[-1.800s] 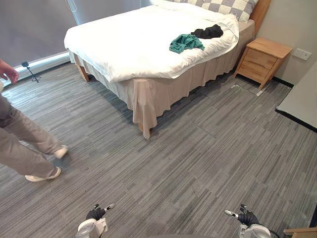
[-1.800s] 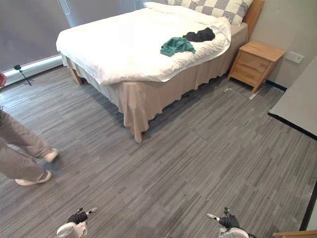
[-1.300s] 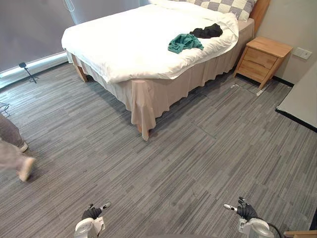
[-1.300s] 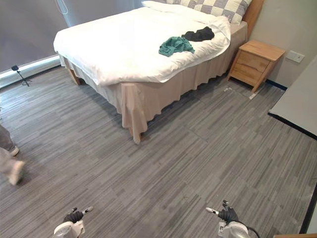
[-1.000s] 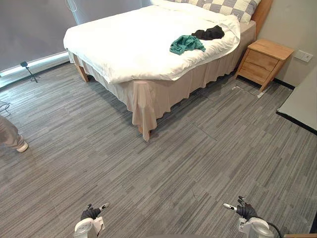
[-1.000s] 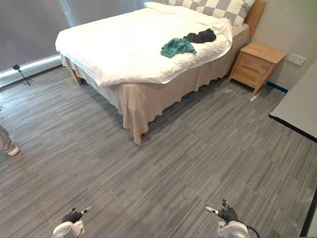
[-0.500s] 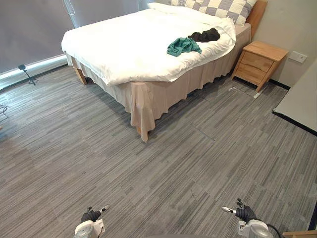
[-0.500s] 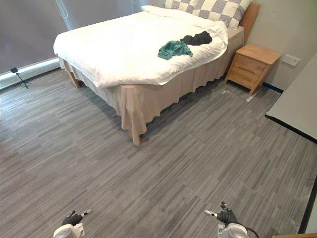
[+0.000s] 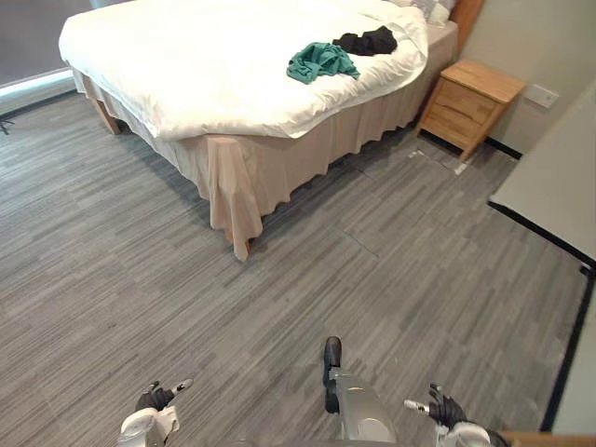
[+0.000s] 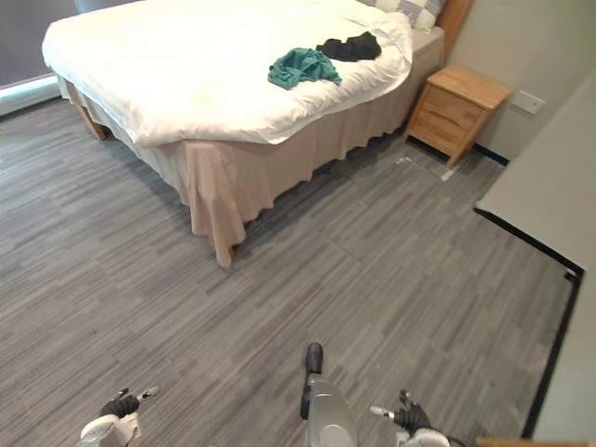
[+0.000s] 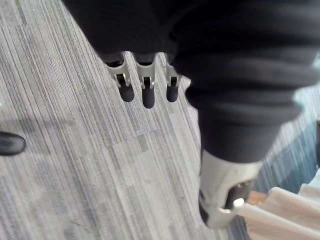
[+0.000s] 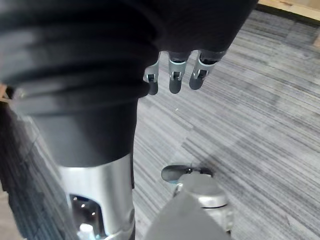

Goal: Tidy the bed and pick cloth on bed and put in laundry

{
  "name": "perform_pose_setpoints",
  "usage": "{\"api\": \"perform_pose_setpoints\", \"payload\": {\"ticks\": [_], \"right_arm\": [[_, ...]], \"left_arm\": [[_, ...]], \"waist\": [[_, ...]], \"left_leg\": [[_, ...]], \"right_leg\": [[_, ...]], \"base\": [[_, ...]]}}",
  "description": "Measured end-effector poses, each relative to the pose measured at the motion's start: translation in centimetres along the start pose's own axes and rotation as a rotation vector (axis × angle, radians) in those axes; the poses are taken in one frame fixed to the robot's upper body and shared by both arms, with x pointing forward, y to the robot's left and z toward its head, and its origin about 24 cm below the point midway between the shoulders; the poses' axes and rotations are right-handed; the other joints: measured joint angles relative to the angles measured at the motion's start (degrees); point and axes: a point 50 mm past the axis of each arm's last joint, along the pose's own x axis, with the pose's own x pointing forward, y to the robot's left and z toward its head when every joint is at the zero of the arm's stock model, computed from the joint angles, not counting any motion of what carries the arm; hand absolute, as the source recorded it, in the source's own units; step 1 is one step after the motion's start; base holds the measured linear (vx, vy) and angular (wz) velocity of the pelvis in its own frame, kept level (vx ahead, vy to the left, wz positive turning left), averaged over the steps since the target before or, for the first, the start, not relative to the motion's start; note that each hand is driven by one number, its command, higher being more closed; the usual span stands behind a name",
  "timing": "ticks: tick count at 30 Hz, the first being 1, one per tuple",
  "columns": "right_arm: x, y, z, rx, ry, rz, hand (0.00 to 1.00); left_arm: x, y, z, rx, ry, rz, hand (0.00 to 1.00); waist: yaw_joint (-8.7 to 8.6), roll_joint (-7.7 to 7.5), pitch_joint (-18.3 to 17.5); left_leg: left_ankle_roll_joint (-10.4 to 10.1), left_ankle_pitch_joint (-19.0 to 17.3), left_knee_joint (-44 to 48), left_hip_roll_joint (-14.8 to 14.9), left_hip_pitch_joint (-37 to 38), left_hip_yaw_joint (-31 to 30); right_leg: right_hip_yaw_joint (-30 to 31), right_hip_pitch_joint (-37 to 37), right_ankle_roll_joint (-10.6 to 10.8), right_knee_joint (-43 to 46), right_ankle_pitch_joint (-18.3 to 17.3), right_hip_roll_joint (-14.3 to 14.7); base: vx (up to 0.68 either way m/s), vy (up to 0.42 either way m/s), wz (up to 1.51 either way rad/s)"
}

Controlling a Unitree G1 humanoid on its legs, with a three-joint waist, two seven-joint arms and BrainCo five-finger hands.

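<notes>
Two items uncollected: crumpled teal cloth point(image 9: 319, 61), crumpled black cloth point(image 9: 366, 41) on white-quilted bed point(image 9: 186, 65), well beyond left hand point(image 9: 154, 399) and right hand point(image 9: 442, 410); fingers point(image 11: 148, 95) released, empty.

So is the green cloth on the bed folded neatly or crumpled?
Crumpled: the green cloth lies in a bunched heap on the white duvet, not folded flat.

Teal cloth point(image 9: 320, 61), black cloth point(image 9: 367, 41) — white bed point(image 9: 186, 65)

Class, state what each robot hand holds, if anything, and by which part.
Nothing is held. The left hand and right hand hang open above the floor; the green cloth and black cloth lie on the bed.
</notes>
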Motion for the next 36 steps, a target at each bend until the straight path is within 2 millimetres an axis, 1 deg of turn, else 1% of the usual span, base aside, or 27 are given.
{"api": "perform_pose_setpoints", "payload": {"ticks": [1,2,3,4,6,7,8,10,12,14,15,16,17,18,19,21,24,25,26,28,29,30,31,32,33,35,36], "right_arm": [[0.0,-0.1,0.0,-0.025,0.001,0.006,0.0],[-0.1,-0.2,-0.1,-0.047,0.008,0.008,0.0],[0.0,-0.1,0.0,-0.052,0.004,0.012,0.0],[0.0,0.1,-0.1,-0.081,0.005,0.024,0.0],[-0.1,-0.1,0.1,-0.106,-0.008,0.032,0.0],[0.0,-0.3,0.7,-0.114,-0.029,0.035,0.0],[0.2,-0.5,1.5,-0.123,-0.06,0.04,0.0],[0.3,-0.7,2.7,-0.139,-0.11,0.042,0.0],[0.3,-0.9,4.0,-0.162,-0.157,0.043,0.0],[0.3,-1.1,4.2,-0.188,-0.153,0.044,0.0],[0.4,-1.1,4.4,-0.202,-0.152,0.053,0.0],[0.7,-0.2,4.7,-0.203,-0.155,0.078,0.0],[0.8,0.4,4.9,-0.209,-0.161,0.099,0.0],[1.0,1.0,4.7,-0.204,-0.151,0.116,0.0],[1.3,1.9,4.8,-0.188,-0.142,0.129,0.0],[1.3,2.5,4.2,-0.195,-0.117,0.143,0.0],[1.2,3.2,3.4,-0.173,-0.097,0.147,0.0],[1.1,3.4,2.9,-0.149,-0.084,0.14,0.0],[0.9,4.0,1.9,-0.105,-0.062,0.132,0.0],[0.7,4.8,1.0,-0.062,-0.032,0.13,0.0],[0.5,5.0,0.2,-0.037,-0.01,0.126,0.0],[0.4,5.2,-0.3,-0.028,0.008,0.128,0.0],[0.4,4.7,-0.3,-0.026,0.016,0.117,0.0],[0.9,3.7,1.1,-0.027,-0.007,0.094,0.0],[1.0,2.5,1.8,-0.04,-0.015,0.067,0.0],[1.0,0.9,2.2,-0.038,-0.001,0.027,0.0],[1.0,0.3,2.2,-0.019,0.006,0.006,0.0]], "left_arm": [[-0.2,-0.5,-0.8,-0.02,0.018,-0.012,0.0],[-0.4,-0.9,-1.6,-0.035,0.031,-0.021,0.0],[-0.5,-1.0,-2.0,-0.038,0.037,-0.025,0.0],[-0.8,-1.0,-2.9,-0.039,0.055,-0.038,0.0],[-1.3,-1.0,-4.1,-0.028,0.072,-0.063,0.0],[-1.5,-1.2,-4.3,-0.035,0.066,-0.071,0.0],[-1.8,-0.8,-5.1,-0.041,0.077,-0.063,0.0],[-2.2,-0.6,-6.0,-0.061,0.097,-0.055,0.0],[-2.3,-0.9,-6.2,-0.071,0.099,-0.053,0.0],[-2.3,-1.5,-6.1,-0.082,0.094,-0.063,0.0],[-2.4,-1.9,-6.4,-0.09,0.099,-0.058,0.0],[-2.3,-2.0,-6.3,-0.081,0.105,-0.056,0.0],[-2.2,-2.4,-6.1,-0.074,0.106,-0.061,0.0],[-2.0,-3.1,-5.6,-0.049,0.095,-0.076,0.0],[-1.8,-3.6,-5.3,-0.023,0.096,-0.094,0.0],[-1.8,-3.6,-5.2,0.01,0.094,-0.104,0.0],[-1.2,-3.5,-3.2,0.032,0.039,-0.089,0.0],[-0.9,-3.2,-2.4,0.039,0.018,-0.086,0.0],[-0.6,-2.4,-1.1,0.055,-0.019,-0.068,0.0],[-0.4,-1.4,-0.4,0.063,-0.037,-0.045,0.0],[-0.5,-0.5,-0.3,0.066,-0.04,-0.023,0.0],[-0.5,0.6,0.2,0.071,-0.055,-0.001,0.0],[-0.5,0.5,0.3,0.052,-0.061,0.0,0.0],[-0.5,-0.7,-0.2,-0.003,-0.051,-0.025,0.0],[-0.7,-1.9,-1.1,-0.035,-0.03,-0.051,0.0],[-0.9,-3.6,-1.7,-0.057,-0.019,-0.087,0.0],[-1.0,-4.0,-1.9,-0.044,-0.024,-0.093,0.0]], "waist": [[-0.07,1.12,0.4],[0.07,1.82,0.8],[0.32,1.99,1.0],[0.78,1.34,1.8],[2.2,0.44,2.1],[3.48,0.16,2.5],[5.02,0.06,2.5],[5.91,-0.06,2.5],[5.78,-0.31,2.5],[5.82,-0.86,1.8],[5.85,-1.04,0.4],[5.79,-1.73,-0.8],[5.51,-3.04,-0.9],[5.05,-3.95,-0.9],[4.71,-4.24,-0.8],[4.59,-3.71,-0.5],[4.02,-1.86,-0.3],[3.88,-1.62,-0.3],[3.74,-3.01,-0.4],[3.67,-5.41,-1.4],[3.7,-6.8,-1.9],[3.7,-9.4,-2.4],[3.98,-9.8,-1.9],[4.87,-6.43,-0.6],[4.62,-3.74,0.0],[4.36,-1.67,0.1],[4.13,-0.54,-0.2]], "left_leg": [[0.9,8.3,12.8,3.0,-5.8,-0.7],[-0.6,8.2,25.1,4.4,-11.9,-3.2],[-1.3,7.1,30.4,4.2,-14.8,-3.9],[-2.3,4.9,36.6,2.6,-19.2,-4.3],[-2.9,2.8,35.5,-1.6,-25.0,-2.6],[-2.4,2.3,30.8,-3.2,-27.7,0.5],[-1.7,2.8,21.3,-4.3,-30.3,7.5],[0.5,5.5,7.1,-5.6,-31.1,18.9],[4.8,8.2,-4.5,-8.0,-30.1,31.2],[9.6,7.3,-5.9,-9.9,-30.1,32.1],[15.2,6.0,-5.7,-11.1,-29.7,32.8],[16.5,6.9,-5.7,-11.9,-28.9,33.0],[16.5,6.4,-7.1,-13.5,-28.0,31.3],[14.9,6.2,-8.5,-15.4,-26.8,28.2],[13.5,5.3,-9.0,-16.5,-23.7,25.5],[11.8,4.3,-10.2,-16.8,-18.9,21.9],[8.2,4.1,-13.9,-14.6,-12.3,11.6],[7.0,4.1,-14.6,-14.1,-12.1,8.7],[5.0,3.7,-14.7,-13.9,-12.1,4.5],[2.8,2.7,-13.9,-14.0,-11.9,1.6],[1.5,1.9,-12.6,-14.1,-11.9,0.9],[-0.6,0.3,-10.6,-15.0,-12.1,0.6],[-1.5,-1.4,-8.5,-14.7,-12.1,0.6],[-3.1,-2.5,-6.0,-11.2,-12.3,0.7],[-3.4,-2.6,-6.3,-9.3,-12.0,1.7],[-5.1,-1.3,-10.3,-8.1,-10.4,2.3],[-5.8,1.2,-15.1,-8.2,-7.8,3.5]], "right_leg": [[-1.0,4.6,-1.5,-3.4,-1.9,1.8],[-1.3,9.5,-2.2,-7.1,-2.4,3.7],[-1.4,12.1,-2.7,-8.7,-2.7,4.4],[-1.6,17.0,-3.9,-11.2,-3.6,4.9],[-2.0,22.8,-5.0,-14.6,-4.7,5.2],[-2.3,25.4,-5.0,-16.1,-4.8,5.3],[-2.6,28.4,-5.3,-18.0,-5.5,5.8],[-3.3,31.8,-5.4,-20.1,-6.8,6.5],[-6.4,35.6,-3.6,-20.6,-10.2,7.5],[-8.2,36.7,-1.9,-19.2,-13.2,7.6],[-9.5,36.1,1.0,-14.7,-16.4,7.5],[-11.1,33.7,4.0,-7.1,-18.8,6.0],[-12.6,30.8,5.0,1.2,-19.2,3.8],[-12.5,25.1,7.1,14.4,-18.6,-0.2],[-12.3,22.3,6.7,22.3,-20.2,-3.2],[-11.3,21.9,6.8,21.6,-21.3,-4.6],[-4.8,17.7,7.8,7.1,-20.2,-2.6],[-0.9,16.2,8.8,1.0,-17.7,-2.0],[5.8,14.8,10.1,-8.2,-12.3,-2.5],[9.9,14.1,11.3,-14.2,-6.2,-3.5],[11.2,14.3,10.4,-16.4,-1.7,-3.9],[11.9,14.5,8.1,-17.9,7.5,-4.9],[10.9,15.2,6.8,-17.3,5.0,-5.3],[9.9,16.4,5.6,-18.2,5.5,-2.4],[9.0,17.9,5.0,-20.2,5.3,-1.1],[8.1,18.4,4.9,-21.7,5.3,0.1],[8.0,18.8,4.6,-21.7,5.1,0.4]], "base": [[0.72,-0.412,0.27],[0.72,-0.371,0.32],[0.55,-0.252,0.29],[0.41,-0.185,0.22],[0.39,-0.172,0.05],[0.53,-0.203,-0.2],[0.62,-0.211,-0.22],[0.49,-0.129,0.0],[0.62,-0.064,0.45],[0.54,-0.033,0.52],[0.64,-0.015,0.65],[0.65,0.0,0.72],[0.6,0.024,0.86],[0.65,0.032,1.16],[0.64,0.022,1.14],[0.49,-0.031,1.05],[0.46,-0.185,1.57],[0.35,-0.255,1.9],[0.28,-0.226,1.68],[0.36,-0.321,1.23],[0.48,-0.43,1.04],[0.49,-0.465,0.81],[0.48,-0.483,0.4],[0.35,-0.383,0.14],[0.21,-0.235,0.04],[0.19,-0.179,0.16],[0.18,-0.167,0.05]]}}
